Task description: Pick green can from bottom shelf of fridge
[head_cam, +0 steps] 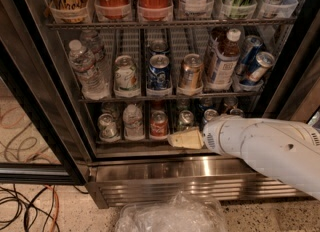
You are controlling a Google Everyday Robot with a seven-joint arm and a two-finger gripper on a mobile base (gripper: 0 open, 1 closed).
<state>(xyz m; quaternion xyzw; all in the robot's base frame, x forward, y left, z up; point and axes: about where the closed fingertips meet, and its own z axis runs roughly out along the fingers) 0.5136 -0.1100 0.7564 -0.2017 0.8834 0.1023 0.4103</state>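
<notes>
In the fridge (165, 172), the wire bottom shelf (129, 144) holds one silvery can (107, 126), one clear plastic bottle (133, 122), one red can (159, 124), then the green can (185, 120), dark with a shiny top. The cream gripper (184, 139) hovers just in front of it; I cannot tell whether it is open or closed. Two more can tops (210, 114) show to the right.

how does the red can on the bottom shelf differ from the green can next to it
The red can has a red body; the green can is dark green. The red can stands clear of the gripper, which sits low, right in front of the green can. The red can is one lane further left. Both stand upright on the bottom shelf with silver tops.
</notes>
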